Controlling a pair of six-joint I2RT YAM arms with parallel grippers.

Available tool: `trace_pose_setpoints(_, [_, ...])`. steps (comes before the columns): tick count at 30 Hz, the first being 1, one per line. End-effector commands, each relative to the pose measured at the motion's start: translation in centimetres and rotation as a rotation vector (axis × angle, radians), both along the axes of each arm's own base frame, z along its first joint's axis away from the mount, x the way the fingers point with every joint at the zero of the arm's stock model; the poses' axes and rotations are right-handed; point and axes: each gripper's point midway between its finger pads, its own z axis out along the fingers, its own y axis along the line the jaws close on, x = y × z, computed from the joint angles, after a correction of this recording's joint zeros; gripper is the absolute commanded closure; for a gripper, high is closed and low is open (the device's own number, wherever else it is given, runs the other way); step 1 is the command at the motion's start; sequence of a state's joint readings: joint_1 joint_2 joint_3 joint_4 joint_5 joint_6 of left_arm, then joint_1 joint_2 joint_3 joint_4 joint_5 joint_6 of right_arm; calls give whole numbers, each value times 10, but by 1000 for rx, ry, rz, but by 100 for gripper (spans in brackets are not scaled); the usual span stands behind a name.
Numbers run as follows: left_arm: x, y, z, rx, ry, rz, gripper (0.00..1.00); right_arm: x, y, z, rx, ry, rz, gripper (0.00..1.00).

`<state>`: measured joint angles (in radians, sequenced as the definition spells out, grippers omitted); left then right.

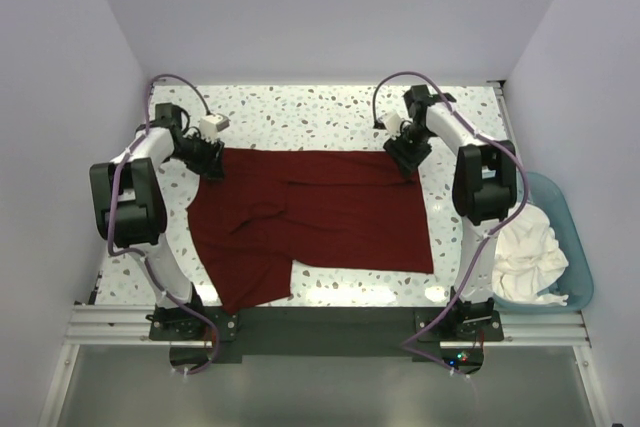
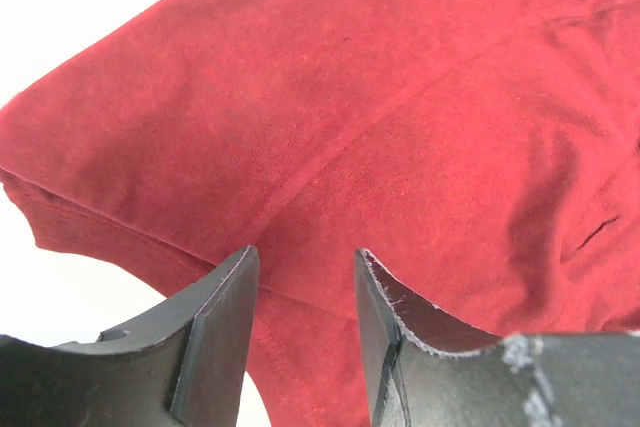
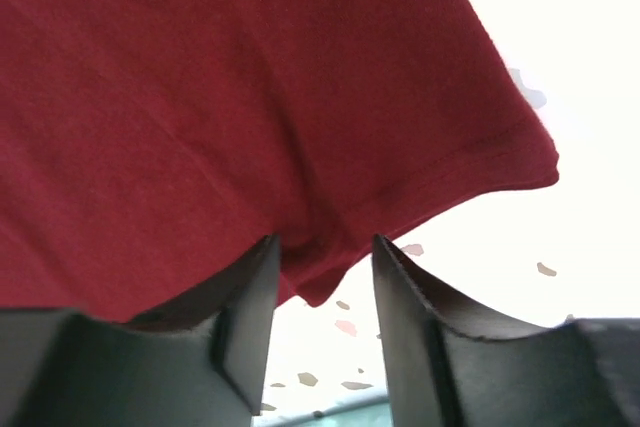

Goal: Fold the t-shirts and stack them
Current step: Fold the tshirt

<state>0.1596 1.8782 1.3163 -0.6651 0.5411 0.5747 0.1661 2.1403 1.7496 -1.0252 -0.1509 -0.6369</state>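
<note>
The white speckled stone counter (image 1: 330, 107) fills the middle of the top view, with the two arms rising from its near edge. Spread across most of it lies the plain dark red cloth t-shirt (image 1: 320, 217), lying flat, its far edge running straight between the two arms and one near-left portion reaching closer to the arm bases than the rest. A crease line runs across its upper part.

Off the counter's right side, beside the right arm, stands the light blue plastic tub (image 1: 560, 192). Inside it sits the plain white cloth t-shirt (image 1: 525, 247), crumpled in a heap.

The left end effector (image 1: 212, 169) is at the far-left corner of the dark red t-shirt. In its wrist view the two dark fingers (image 2: 225, 317) stand apart, released, with red cloth showing through the gap between them.

The right end effector (image 1: 405, 165) is at the far-right corner. Its fingers (image 3: 250, 317) are likewise apart, released; a hemmed corner of the red cloth dips into the gap, with bare counter visible beneath it.
</note>
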Motion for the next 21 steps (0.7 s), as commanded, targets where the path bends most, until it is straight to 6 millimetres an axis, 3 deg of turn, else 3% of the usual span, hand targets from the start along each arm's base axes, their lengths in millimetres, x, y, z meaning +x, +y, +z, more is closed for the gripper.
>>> trace_pose_setpoints(1, [18, 6, 13, -12, -46, 50, 51, 1, 0, 21, 30, -29, -58, 52])
trace_pose_setpoints(3, [16, 1, 17, -39, -56, 26, 49, -4, 1, 37, 61, -62, -41, 48])
trace_pose_setpoints(7, [17, 2, 14, -34, -50, 11, 48, -10, -1, 40, 59, -89, 29, 43])
trace_pose_setpoints(14, [31, 10, 4, -11, -22, 53, 48, -13, 3, 23, 26, -45, 144, 48])
trace_pose_setpoints(21, [27, 20, -15, 32, 24, 75, 47, -17, 3, -2, -83, -51, 243, 50])
